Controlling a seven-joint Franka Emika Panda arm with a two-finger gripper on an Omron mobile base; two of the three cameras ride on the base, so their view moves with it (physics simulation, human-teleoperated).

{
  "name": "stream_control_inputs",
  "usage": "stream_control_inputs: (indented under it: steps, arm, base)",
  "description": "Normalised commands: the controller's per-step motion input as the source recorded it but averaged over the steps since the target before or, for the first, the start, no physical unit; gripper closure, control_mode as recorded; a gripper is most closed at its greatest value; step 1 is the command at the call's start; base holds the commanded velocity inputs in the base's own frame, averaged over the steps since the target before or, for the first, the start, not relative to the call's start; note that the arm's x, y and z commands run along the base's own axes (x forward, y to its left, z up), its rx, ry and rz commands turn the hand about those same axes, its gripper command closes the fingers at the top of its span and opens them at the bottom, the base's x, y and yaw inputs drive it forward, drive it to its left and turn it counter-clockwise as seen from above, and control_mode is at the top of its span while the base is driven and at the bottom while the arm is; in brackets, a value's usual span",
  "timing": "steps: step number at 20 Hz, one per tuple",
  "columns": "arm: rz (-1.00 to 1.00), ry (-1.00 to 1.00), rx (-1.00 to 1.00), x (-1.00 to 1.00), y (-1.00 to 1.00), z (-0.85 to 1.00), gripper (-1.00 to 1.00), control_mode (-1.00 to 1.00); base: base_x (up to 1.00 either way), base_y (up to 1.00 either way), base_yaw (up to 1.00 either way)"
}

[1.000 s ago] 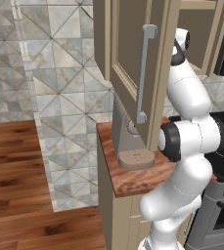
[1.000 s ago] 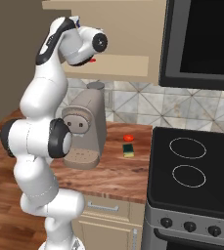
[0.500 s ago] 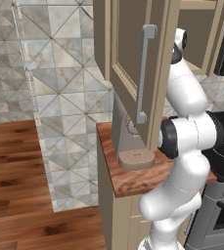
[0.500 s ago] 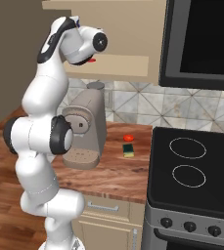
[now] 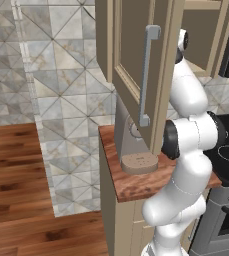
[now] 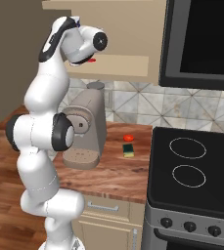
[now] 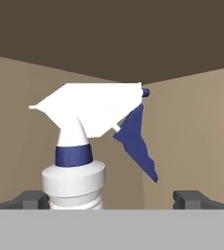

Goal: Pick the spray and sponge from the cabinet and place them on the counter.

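The spray point(image 7: 86, 146) stands upright inside the cabinet point(image 5: 136, 60), close before the hand: white head, blue collar and blue trigger on a white neck. My gripper point(image 7: 112, 199) is open. The bottle's neck rises between the fingertips point(image 7: 33, 197), nearer the left one, and I cannot tell whether it touches. The cabinet door point(image 5: 148, 75) hangs open with its grey bar handle toward me. The sponge point(image 6: 128, 150), green over yellow, lies flat on the reddish-brown counter point(image 6: 113, 171) to the right of the coffee machine.
A big grey coffee machine point(image 6: 86, 129) stands on the counter under the cabinet, below my raised arm. A small red-orange thing point(image 6: 128, 138) lies just behind the sponge. The black stovetop point(image 6: 196, 166) adjoins the counter on the right, with a dark microwave point(image 6: 201, 41) above it.
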Motion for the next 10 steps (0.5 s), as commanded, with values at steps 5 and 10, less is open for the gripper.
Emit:
stream_control_inputs:
  steps: [5,10]
  arm:
    - [0.00,0.00,0.00,0.12,0.03,-0.01,-1.00,-1.00]
    - [0.00,0.00,0.00,0.11,0.04,-0.01,-1.00,-1.00]
  base:
    - [0.00,0.00,0.00]
    - [0.00,0.00,0.00]
